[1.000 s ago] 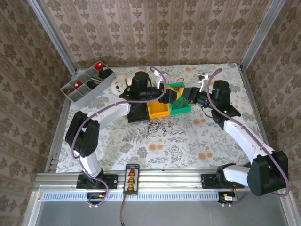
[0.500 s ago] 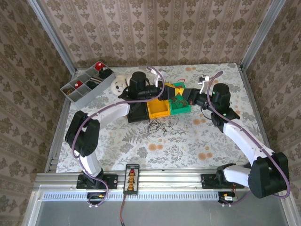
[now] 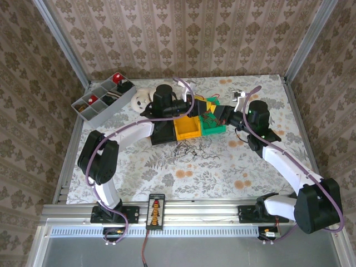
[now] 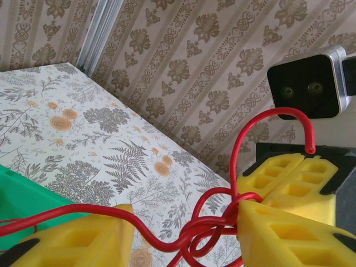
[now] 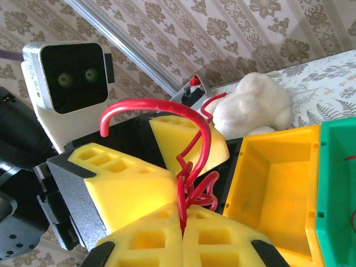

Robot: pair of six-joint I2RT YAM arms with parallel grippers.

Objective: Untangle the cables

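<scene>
Floral surface with wallpapered walls all round, and both arms are reaching in over the far middle of it. Right gripper is squeezing its jaws together on the red cable, which is running up out of the pinch and curling over in a hook. Left gripper is facing it nose to nose, with its jaws spread. The knotted loops of that same red cable are sitting in the gap and brushing one jaw, not clamped as far as I can see. All this is hanging high over the yellow bin and green bin. Loose black wires are lying scattered on the surface just on the near side of the bins. White plush toy is sitting to their left, and a grey divided tray is sitting at the far-left corner.
</scene>
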